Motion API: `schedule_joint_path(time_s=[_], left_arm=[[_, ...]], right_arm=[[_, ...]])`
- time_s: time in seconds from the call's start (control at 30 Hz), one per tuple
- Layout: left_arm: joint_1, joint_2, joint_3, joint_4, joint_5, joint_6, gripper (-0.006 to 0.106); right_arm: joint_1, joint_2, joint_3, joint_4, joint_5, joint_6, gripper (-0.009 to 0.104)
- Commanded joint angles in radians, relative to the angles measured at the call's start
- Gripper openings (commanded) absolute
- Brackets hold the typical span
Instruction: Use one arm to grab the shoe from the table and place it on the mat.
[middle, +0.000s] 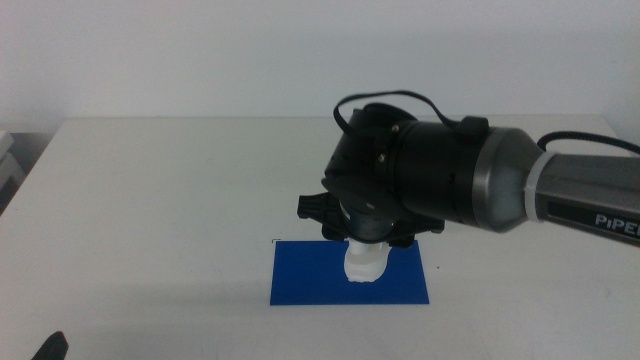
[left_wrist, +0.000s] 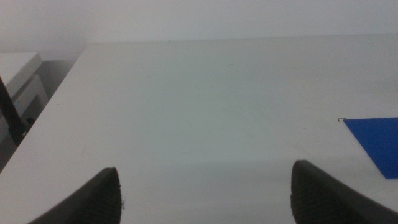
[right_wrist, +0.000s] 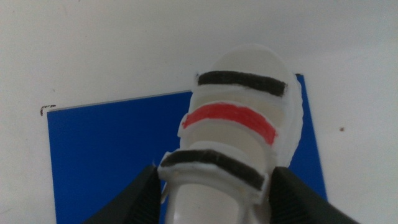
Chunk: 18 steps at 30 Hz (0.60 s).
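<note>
Right gripper (right_wrist: 214, 193) is clamping the shoe (right_wrist: 239, 124) by its heel, toe pointing away, mat (right_wrist: 106, 155) lying directly beneath; left gripper (left_wrist: 205, 193) is idling, jaws apart.

My right gripper (right_wrist: 214, 196) clamps the shoe (right_wrist: 239, 134) by its rear sides, one jaw against each flank; it is a small white sneaker with two black straps and a red one between them across its top; in the middle view it sits low and centre in the frame, its pale heel (middle: 365, 262) showing beneath my arm (middle: 450, 180), over the mat (middle: 310, 275); whether the sole touches the mat I cannot tell; the mat is a flat dark blue rectangle on the white table (middle: 150, 200), longer than the shoe.
</note>
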<state>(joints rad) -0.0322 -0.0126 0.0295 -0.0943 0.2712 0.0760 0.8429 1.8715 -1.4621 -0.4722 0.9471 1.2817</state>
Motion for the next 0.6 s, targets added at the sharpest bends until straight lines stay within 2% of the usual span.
schedule_joint_path(time_s=[0.0, 0.27, 0.57], left_arm=[[-0.005, -0.014, 0.007, -0.008, -0.080, -0.005, 0.094], [-0.005, -0.014, 0.007, -0.008, -0.080, -0.005, 0.094], [-0.005, -0.014, 0.007, -0.008, -0.080, -0.005, 0.094]], right_arm=[[0.000, -0.063, 0.006, -0.064, -0.059, 0.011, -0.004], [-0.001, -0.062, 0.010, -0.137, -0.055, 0.007, -0.004], [-0.017, -0.062, 0.009, -0.126, -0.054, -0.011, -0.004]])
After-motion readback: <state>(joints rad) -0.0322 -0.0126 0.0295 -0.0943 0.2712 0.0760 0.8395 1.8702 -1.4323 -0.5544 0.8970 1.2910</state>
